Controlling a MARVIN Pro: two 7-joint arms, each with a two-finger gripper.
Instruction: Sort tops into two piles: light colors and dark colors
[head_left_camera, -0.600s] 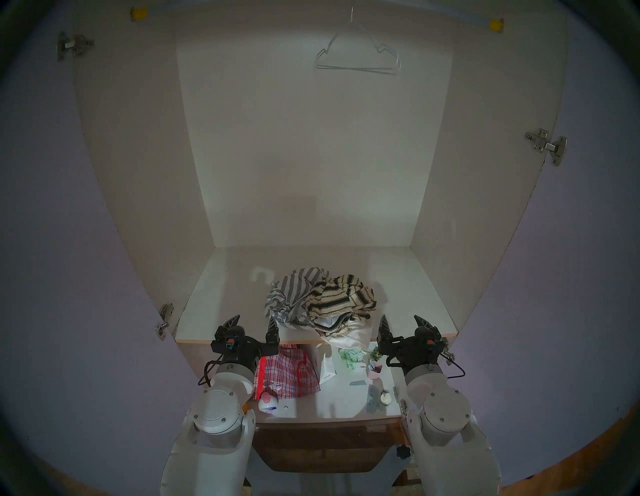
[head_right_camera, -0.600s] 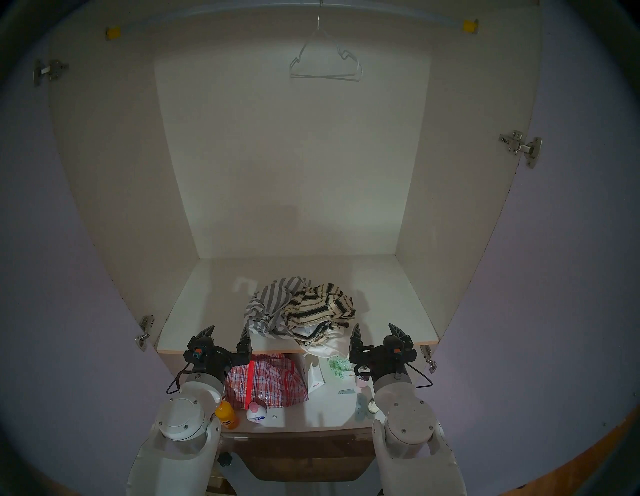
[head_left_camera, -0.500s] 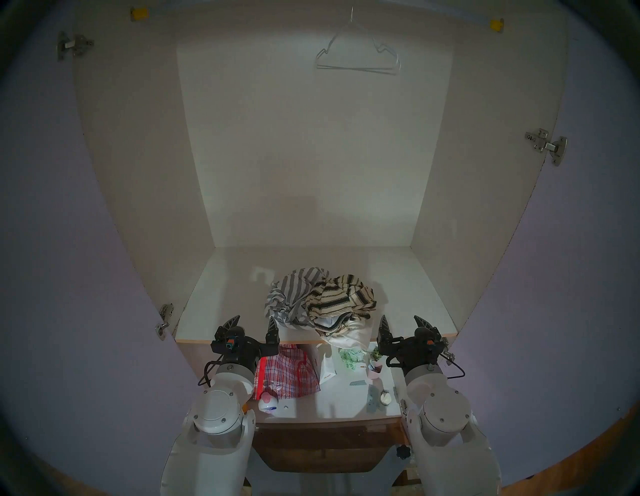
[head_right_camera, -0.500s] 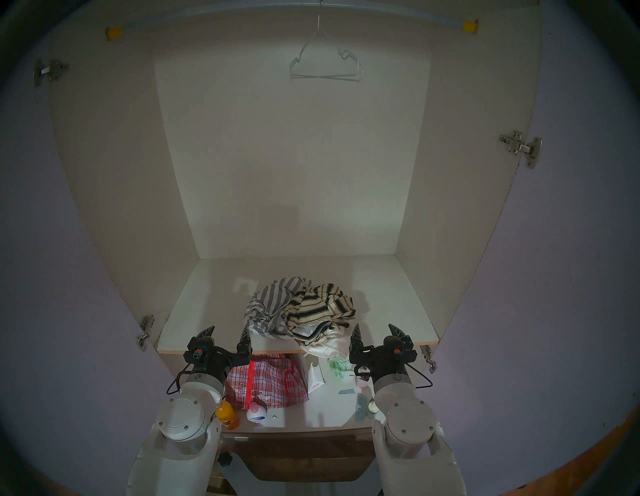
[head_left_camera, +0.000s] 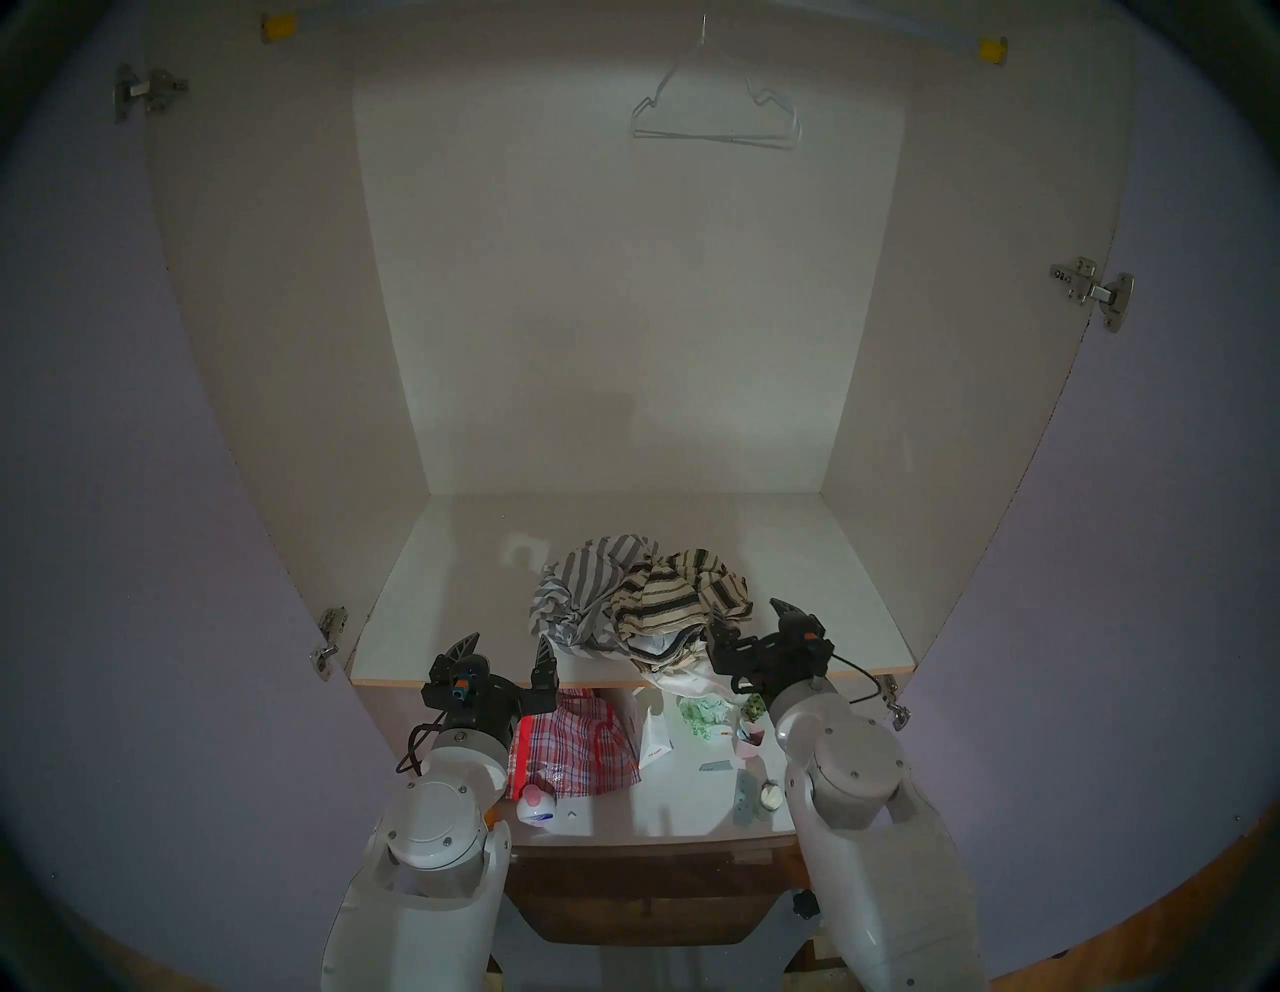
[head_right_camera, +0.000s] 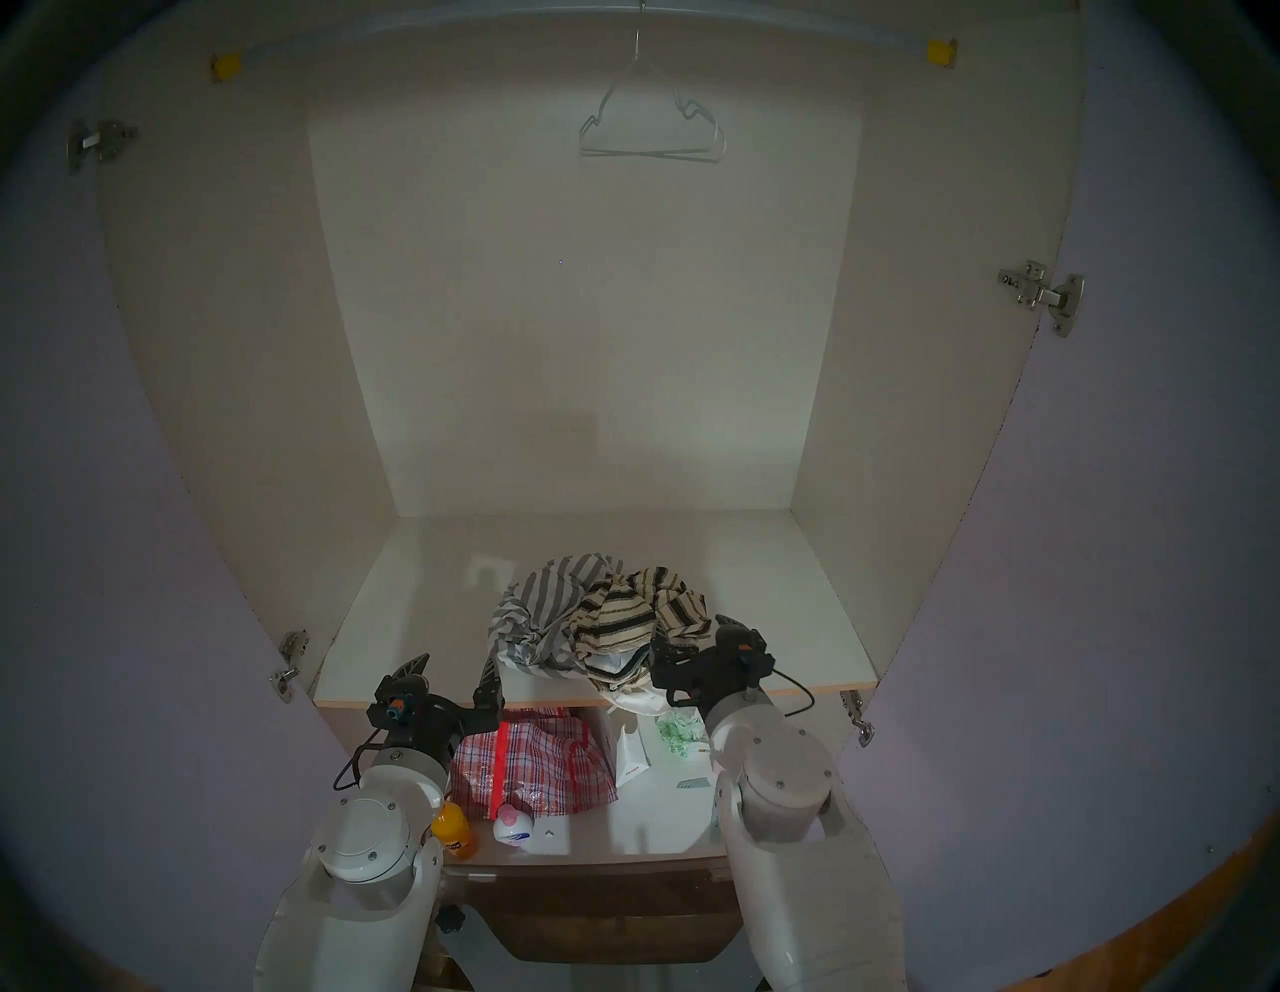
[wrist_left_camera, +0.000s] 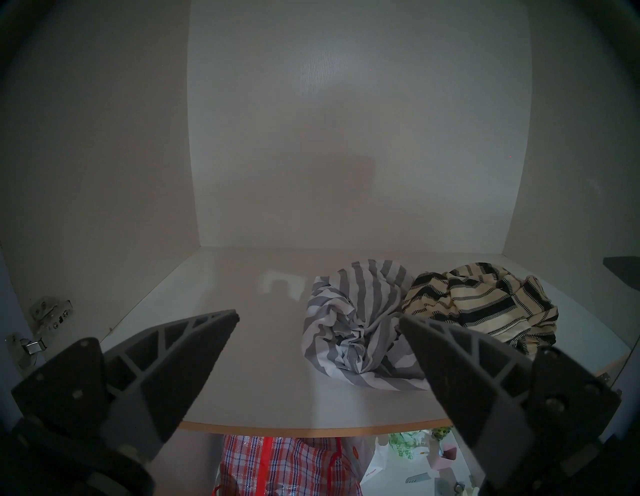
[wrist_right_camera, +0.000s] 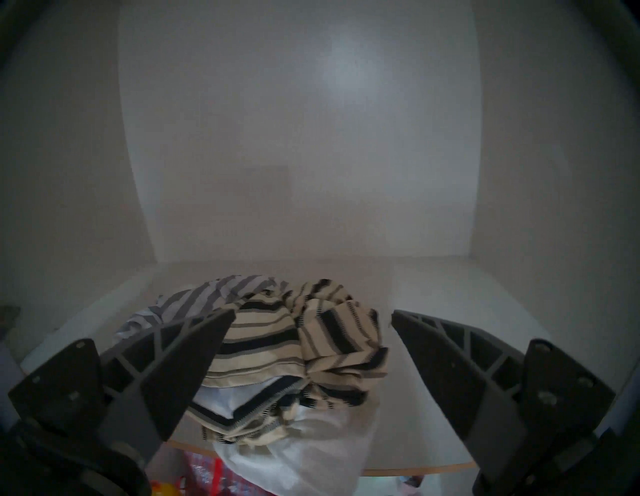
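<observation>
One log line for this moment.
right gripper: open, at cream black-striped knit top | left gripper: open, idle | tops unsorted

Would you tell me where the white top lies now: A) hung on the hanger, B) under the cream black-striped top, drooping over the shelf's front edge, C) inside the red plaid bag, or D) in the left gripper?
B: the white top shows beneath the cream black-striped top and hangs past the shelf edge.

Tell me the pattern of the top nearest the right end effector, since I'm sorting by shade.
Cream with black stripes, clearest in the right wrist view.
</observation>
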